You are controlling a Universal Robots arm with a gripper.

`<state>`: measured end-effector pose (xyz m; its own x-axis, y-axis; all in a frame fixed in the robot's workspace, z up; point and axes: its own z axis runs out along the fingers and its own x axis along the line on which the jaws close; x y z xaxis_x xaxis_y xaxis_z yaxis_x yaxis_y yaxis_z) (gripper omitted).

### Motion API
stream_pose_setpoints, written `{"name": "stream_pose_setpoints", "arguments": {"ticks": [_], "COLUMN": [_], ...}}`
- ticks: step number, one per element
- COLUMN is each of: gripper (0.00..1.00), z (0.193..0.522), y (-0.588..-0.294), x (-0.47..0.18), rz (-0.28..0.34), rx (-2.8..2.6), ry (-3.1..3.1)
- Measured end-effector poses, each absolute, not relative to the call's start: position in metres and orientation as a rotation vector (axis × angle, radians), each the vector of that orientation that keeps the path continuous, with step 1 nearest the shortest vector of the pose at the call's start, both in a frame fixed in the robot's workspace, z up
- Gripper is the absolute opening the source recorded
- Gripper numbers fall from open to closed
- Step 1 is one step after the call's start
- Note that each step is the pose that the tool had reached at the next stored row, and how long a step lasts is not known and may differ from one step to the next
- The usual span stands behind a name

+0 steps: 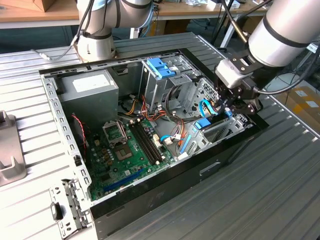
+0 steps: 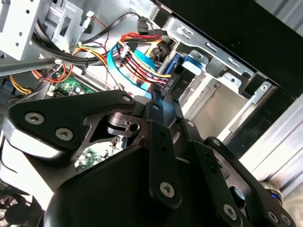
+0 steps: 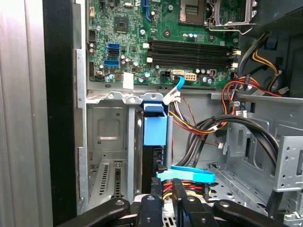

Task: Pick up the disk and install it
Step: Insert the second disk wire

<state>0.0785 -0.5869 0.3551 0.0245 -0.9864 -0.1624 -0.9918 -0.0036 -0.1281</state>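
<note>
Claw: jaws drawn nearly together, apparently pinching the thin edge of the disk, a silver-grey flat metal drive with blue plastic bracket, standing edge-on in the drive bay at approx. 3 o'clock of the open black steel PC case.

Risks (est.):
- Disk tilts, jams on bay rails.
- Red/yellow/black cable bundle alongside the bay snags.

Surface: ribbed grey metal table. Room: wooden workbench at 12 o'clock.
</note>
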Motion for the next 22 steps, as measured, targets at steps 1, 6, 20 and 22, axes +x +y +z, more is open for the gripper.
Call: {"name": "stream_pose_setpoints", "arguments": {"ticks": [1, 6, 20, 22], "gripper": [0.23, 0.1, 0.1, 0.1], "z": [0.355, 0.355, 0.342, 0.343], "y": [-0.585, -0.585, -0.586, -0.586], "x": [0.08, 0.089, 0.089, 0.089], "rz": [0.037, 0.064, 0.103, 0.103], "rx": [-2.091, -2.147, -2.16, -2.16], "ry": [2.062, 2.122, 2.139, 2.139]}}
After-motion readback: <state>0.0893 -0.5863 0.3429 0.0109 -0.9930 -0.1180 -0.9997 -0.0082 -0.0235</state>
